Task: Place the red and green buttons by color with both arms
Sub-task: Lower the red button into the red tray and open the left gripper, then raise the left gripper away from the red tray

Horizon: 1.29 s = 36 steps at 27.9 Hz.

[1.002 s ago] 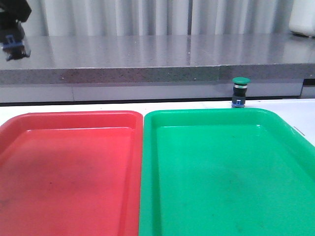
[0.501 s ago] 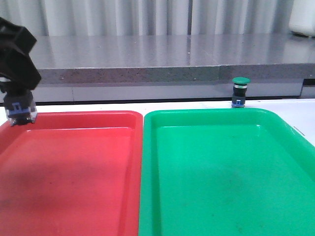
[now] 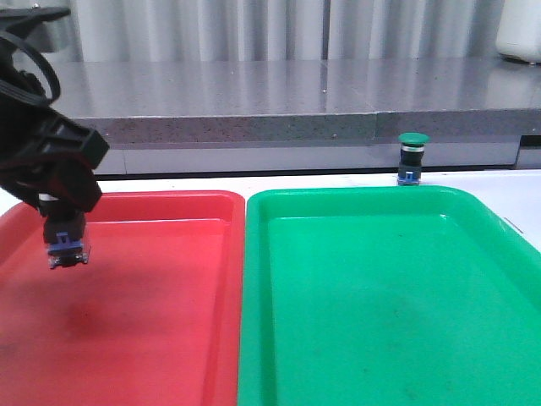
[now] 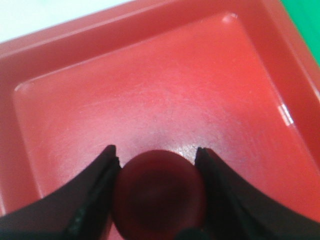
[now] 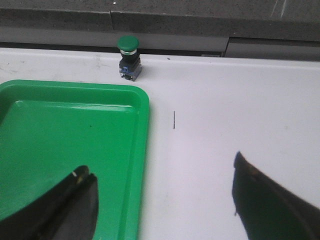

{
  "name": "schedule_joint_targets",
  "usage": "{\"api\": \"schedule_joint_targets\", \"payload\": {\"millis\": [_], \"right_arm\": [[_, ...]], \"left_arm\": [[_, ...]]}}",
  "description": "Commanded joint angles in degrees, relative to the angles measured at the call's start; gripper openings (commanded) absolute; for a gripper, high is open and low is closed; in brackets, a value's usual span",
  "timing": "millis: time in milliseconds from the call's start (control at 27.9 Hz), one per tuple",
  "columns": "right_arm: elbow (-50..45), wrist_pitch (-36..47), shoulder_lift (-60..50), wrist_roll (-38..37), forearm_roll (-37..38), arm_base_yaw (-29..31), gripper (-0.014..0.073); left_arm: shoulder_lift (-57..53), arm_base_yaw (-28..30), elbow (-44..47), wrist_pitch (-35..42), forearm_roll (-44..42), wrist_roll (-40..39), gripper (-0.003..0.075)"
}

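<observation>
The left gripper (image 3: 66, 222) hangs fingers-down over the red tray (image 3: 169, 338), toward its ten o'clock corner, pinching the red button (image 4: 159, 194). The right gripper (image 5: 162, 200) is spread wide above the table (image 5: 240, 110); the green button (image 5: 128, 57) stands upright at its eleven o'clock, just behind the green tray (image 5: 60, 150).

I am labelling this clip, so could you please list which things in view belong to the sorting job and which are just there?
Job:
- red-capped push-button, held by left gripper
- green-capped push-button, standing on white table
- red plastic tray
- green plastic tray
- right gripper

Just there:
- grey stone ledge
- white container
</observation>
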<state>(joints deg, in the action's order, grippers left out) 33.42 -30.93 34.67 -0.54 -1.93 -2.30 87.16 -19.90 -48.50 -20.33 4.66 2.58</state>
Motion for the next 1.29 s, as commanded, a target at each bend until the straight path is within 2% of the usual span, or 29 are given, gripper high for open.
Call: {"api": "schedule_joint_targets", "payload": {"millis": [0, 251, 358, 501, 609, 931, 1253], "right_arm": [[2.03, 3.9, 0.33, 0.54, 0.41, 0.29, 0.0574], [2.03, 3.9, 0.33, 0.54, 0.41, 0.29, 0.0574], [2.03, 3.9, 0.33, 0.54, 0.41, 0.29, 0.0574], [2.03, 3.9, 0.33, 0.54, 0.41, 0.29, 0.0574], [2.03, 3.9, 0.33, 0.54, 0.41, 0.29, 0.0574], [2.03, 3.9, 0.33, 0.54, 0.41, 0.29, 0.0574], [2.03, 3.9, 0.33, 0.54, 0.41, 0.29, 0.0574]], "left_arm": [[0.3, -0.53, -1.36, 3.96, 0.81, -0.02, 0.0197], [2.19, -0.53, -1.36, 3.72, 0.92, -0.02, 0.0209], [2.08, -0.53, -1.36, 3.72, 1.61, -0.02, 0.027], [2.08, -0.53, -1.36, 3.72, 2.1, -0.02, 0.0405], [1.63, -0.53, -1.36, 3.83, 2.1, -0.02, 0.0465], [-5.64, -0.53, -1.36, 0.04, 2.19, -0.02, 0.047], [-20.02, -0.53, -1.36, -5.65, 2.19, -0.02, 0.047]]}}
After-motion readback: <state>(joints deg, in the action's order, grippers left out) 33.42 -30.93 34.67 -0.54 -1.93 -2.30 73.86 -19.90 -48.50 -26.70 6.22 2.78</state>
